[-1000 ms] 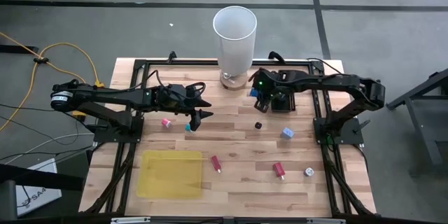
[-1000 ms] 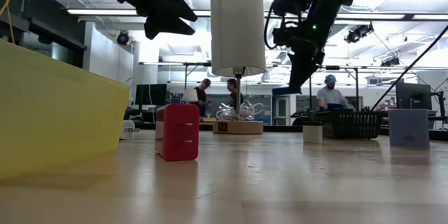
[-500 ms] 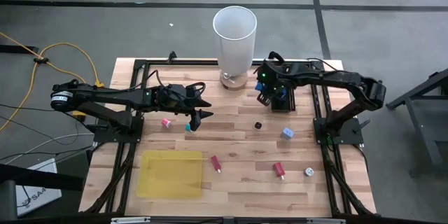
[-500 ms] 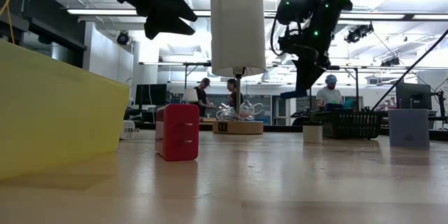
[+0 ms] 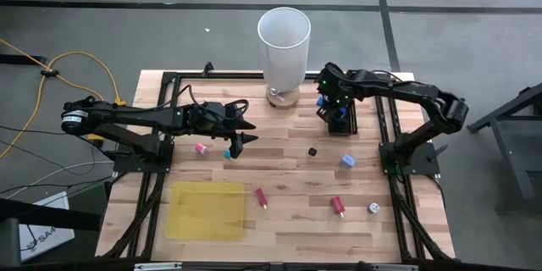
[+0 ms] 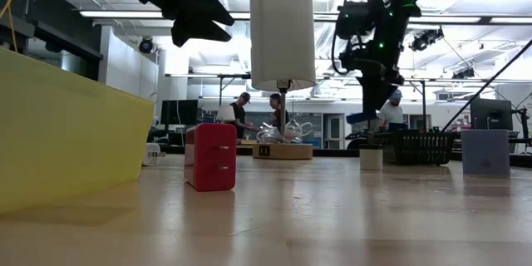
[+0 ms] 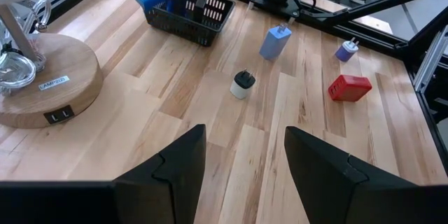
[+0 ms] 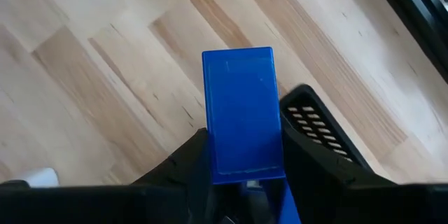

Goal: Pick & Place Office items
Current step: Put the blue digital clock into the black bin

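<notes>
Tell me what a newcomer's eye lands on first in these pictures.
First, the tall white cylinder standing on a round wooden base at the table's far edge. Next, the right gripper, shut on a blue block and held in the air beside the black basket. Then the yellow bin at the near left, with small red pieces scattered to its right.

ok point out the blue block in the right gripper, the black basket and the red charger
blue block [image 8: 241, 112], right wrist view, middle of its broad face
black basket [image 7: 193, 15], left wrist view, mesh side wall
red charger [image 6: 210, 157], low view, front face
</notes>
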Robot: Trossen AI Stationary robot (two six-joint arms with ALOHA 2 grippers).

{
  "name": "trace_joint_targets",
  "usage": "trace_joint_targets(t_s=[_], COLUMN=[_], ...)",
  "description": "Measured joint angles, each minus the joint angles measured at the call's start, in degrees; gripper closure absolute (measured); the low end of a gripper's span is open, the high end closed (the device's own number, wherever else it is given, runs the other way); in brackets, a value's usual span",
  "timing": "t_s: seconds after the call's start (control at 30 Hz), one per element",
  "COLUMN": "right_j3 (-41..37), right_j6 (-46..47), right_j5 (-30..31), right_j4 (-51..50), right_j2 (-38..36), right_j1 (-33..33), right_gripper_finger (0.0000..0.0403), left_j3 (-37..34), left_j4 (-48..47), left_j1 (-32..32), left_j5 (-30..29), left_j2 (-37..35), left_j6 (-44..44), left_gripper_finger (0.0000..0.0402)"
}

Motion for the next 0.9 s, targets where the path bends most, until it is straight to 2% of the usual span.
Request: trace_joint_targets(t_s=[0.27,0.7,0.9], right_j3=[0.00,-0.12,-4.00], right_j6=[-0.54,-1.55,-0.15], right_j5=[-0.03,0.50,0.59], right_j4=[-2.05,-7.09,-7.15], right_j2=[-1.19,-8.12,-8.81], right_j1=[-2.77,-5.63,-5.90], right_gripper_finger=[0.0256,0.0256,0.0256], left_j3=[0.00,0.00,0.00], left_j4=[0.00,0.17,0.19], left_j1=[0.02,0.02,0.01], left_j5=[0.00,0.00,0.00], left_j2=[0.00,0.00,0.00], left_j6=[0.00,0.00,0.00], left_gripper_finger=[0.0212,0.0212,0.0212])
